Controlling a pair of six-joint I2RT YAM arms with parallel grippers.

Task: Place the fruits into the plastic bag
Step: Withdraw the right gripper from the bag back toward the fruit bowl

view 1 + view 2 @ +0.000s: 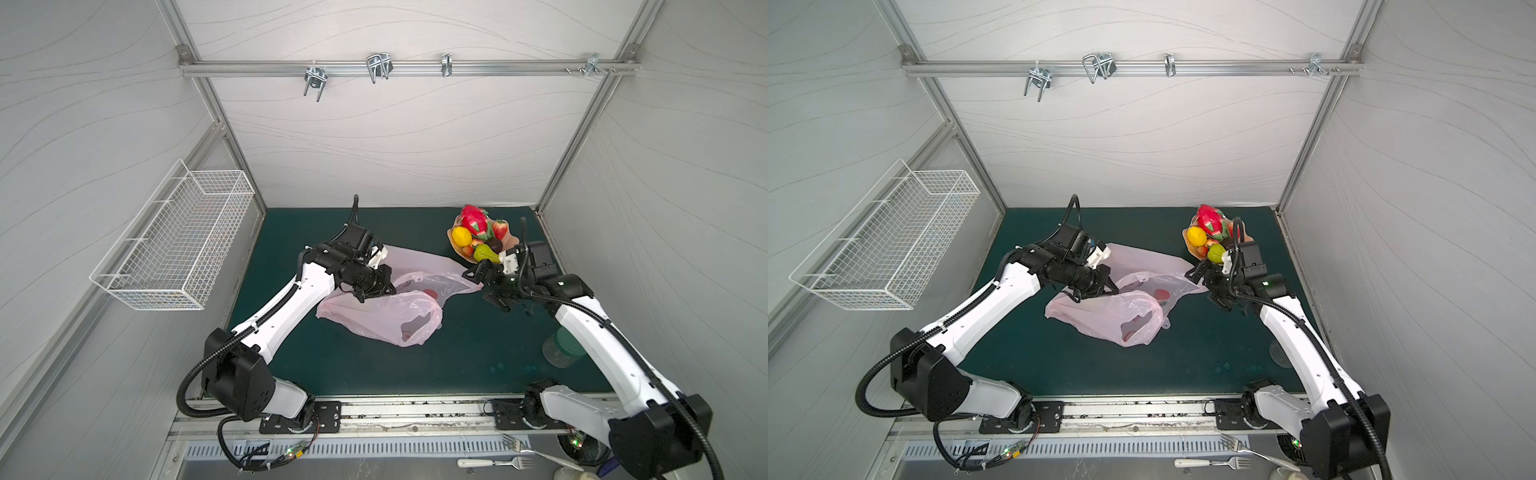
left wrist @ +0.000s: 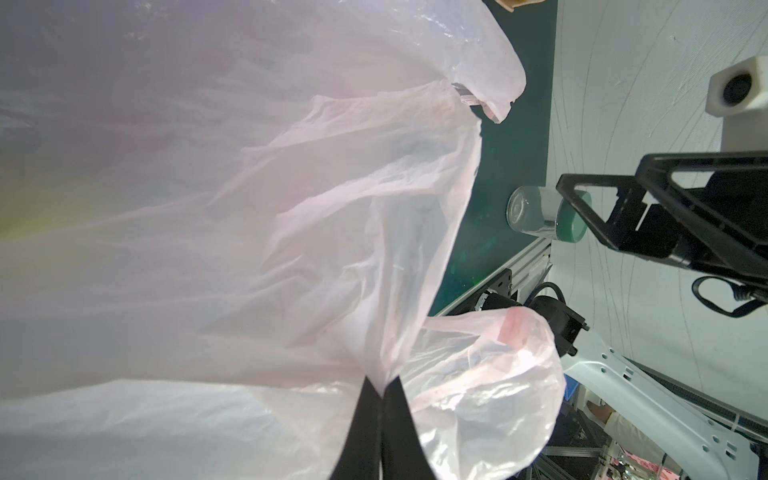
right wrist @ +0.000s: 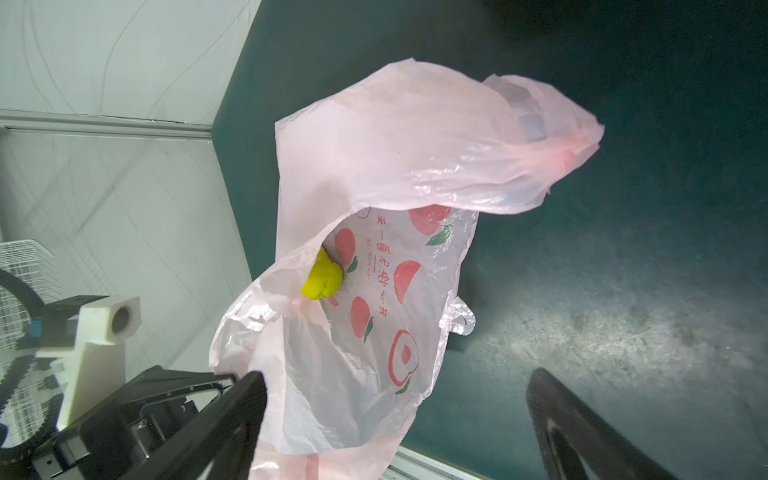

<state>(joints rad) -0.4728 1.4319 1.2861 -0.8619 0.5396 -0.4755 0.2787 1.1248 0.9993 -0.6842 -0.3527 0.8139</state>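
The pale pink plastic bag (image 1: 374,320) (image 1: 1100,316) lies crumpled on the green mat, its mouth toward the right. My left gripper (image 1: 376,291) (image 2: 381,388) is shut on the bag's upper rim and holds it raised. My right gripper (image 1: 482,286) (image 3: 397,376) stands open at the bag's mouth, gripping nothing. A bright yellow object (image 3: 322,278) lies inside the bag (image 3: 395,145). On the peach plate (image 1: 512,241) at the back right sit a dragon fruit (image 1: 473,218), lemon (image 1: 461,236), pear (image 1: 485,252), strawberry (image 1: 500,228) and a dark round fruit (image 1: 494,244).
A white wire basket (image 1: 174,245) hangs on the left wall. A clear jar with a green lid (image 1: 559,349) lies on the mat under my right arm. Forks (image 1: 494,461) lie in front of the mat. Metal hooks (image 1: 376,66) hang on the back rail.
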